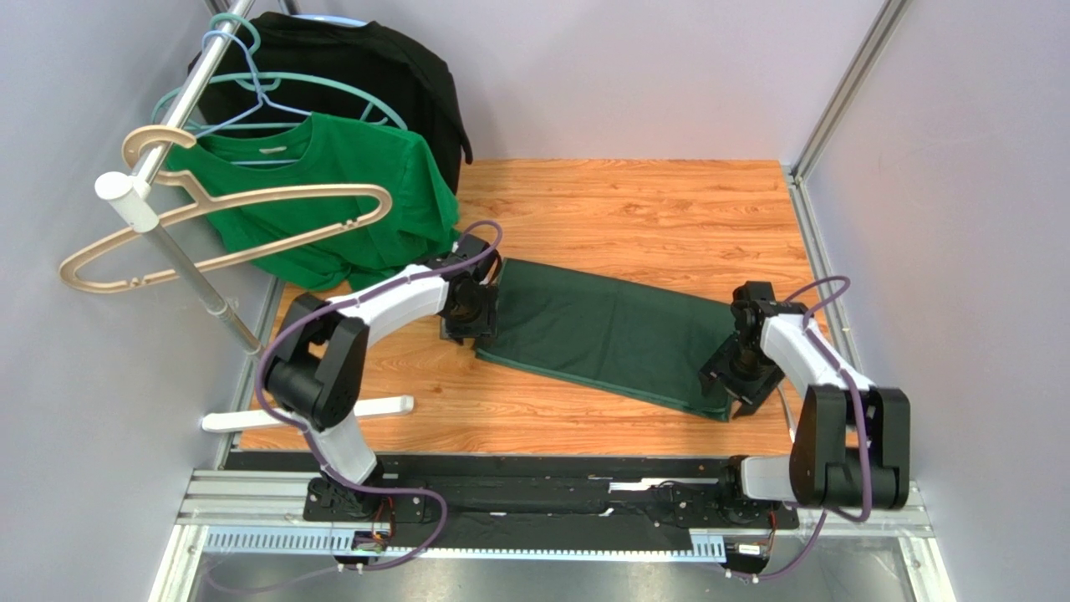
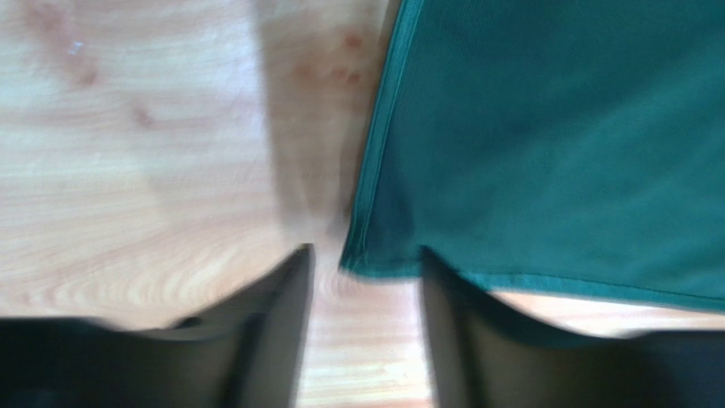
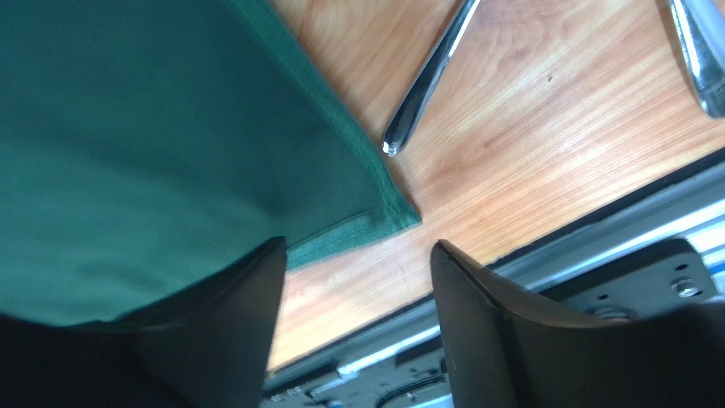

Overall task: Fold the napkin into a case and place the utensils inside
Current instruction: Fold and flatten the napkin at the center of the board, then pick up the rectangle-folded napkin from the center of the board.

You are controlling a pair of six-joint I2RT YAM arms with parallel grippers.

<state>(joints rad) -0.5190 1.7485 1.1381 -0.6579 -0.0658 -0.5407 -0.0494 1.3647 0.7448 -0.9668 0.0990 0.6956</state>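
Note:
The dark green napkin (image 1: 603,332) lies flat on the wooden table as a long layered rectangle. My left gripper (image 1: 471,324) is open at its left end. In the left wrist view (image 2: 366,259) the napkin's near left corner (image 2: 374,255) lies just ahead of the gap between the jaws. My right gripper (image 1: 741,376) is open at the napkin's near right corner. In the right wrist view (image 3: 357,246) that corner (image 3: 391,217) sits just ahead of the open jaws, with the left finger (image 3: 230,323) over the cloth. Two metal utensils (image 3: 425,85) (image 3: 698,51) lie on the wood beside the napkin.
A bright green T-shirt (image 1: 327,188) and a black garment (image 1: 364,63) hang on a rail (image 1: 176,113) at the back left, with empty hangers (image 1: 214,232). A white bar (image 1: 314,414) lies near the left arm's base. Grey walls close in both sides.

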